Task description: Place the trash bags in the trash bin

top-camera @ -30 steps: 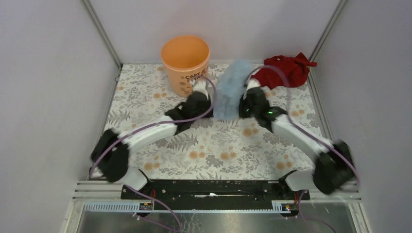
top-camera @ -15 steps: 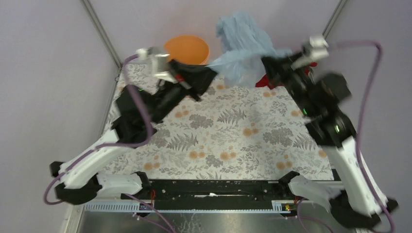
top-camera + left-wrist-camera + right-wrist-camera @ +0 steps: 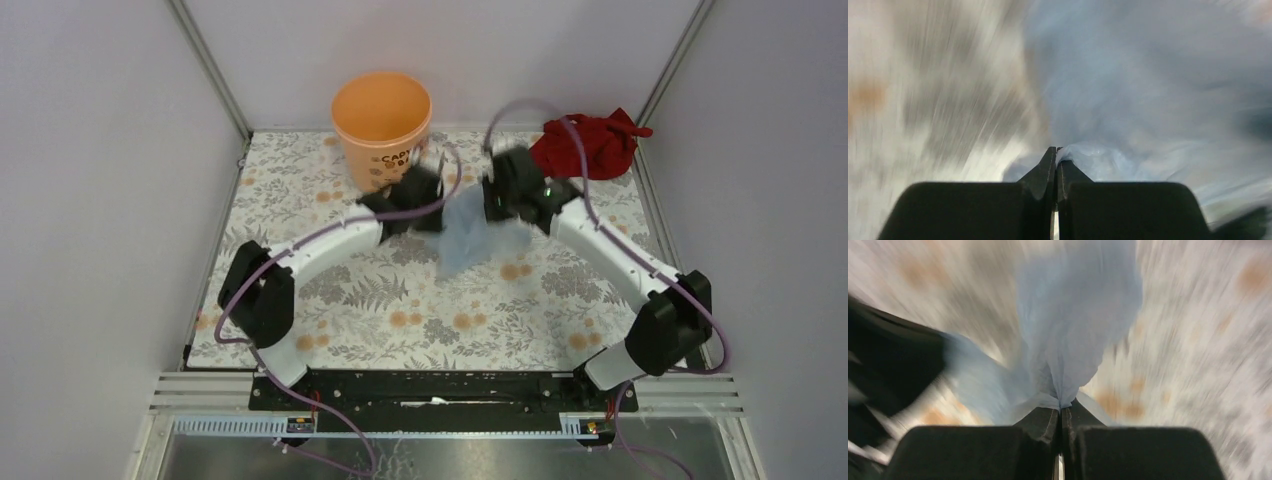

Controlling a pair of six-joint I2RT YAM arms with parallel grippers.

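1. Gripping a pinch of the bag (image 3: 468,238), the left hand (image 3: 1056,159) had its jaws closed tight on the pale blue film, with a fold bulging just past the tips.
2. The right hand (image 3: 1062,412) was likewise clamped on a gathered neck of the bag, and the rest of the film fanned out ahead of it.
3. The bag hung between the two hands, low over the worktop (image 3: 440,310), between its middle and its far edge. A hold on either side looked meant to spread the limp film so it could be carried as one.
4. The bin (image 3: 372,160) stood upright at the far edge, left of centre, just beyond the left hand. The bag was outside it, not yet in.
5. A red cloth (image 3: 590,145) lay in the far right corner, apart from the bag.
6. Both wrist views were smeared, so I could not tell whether the bag touched the worktop.
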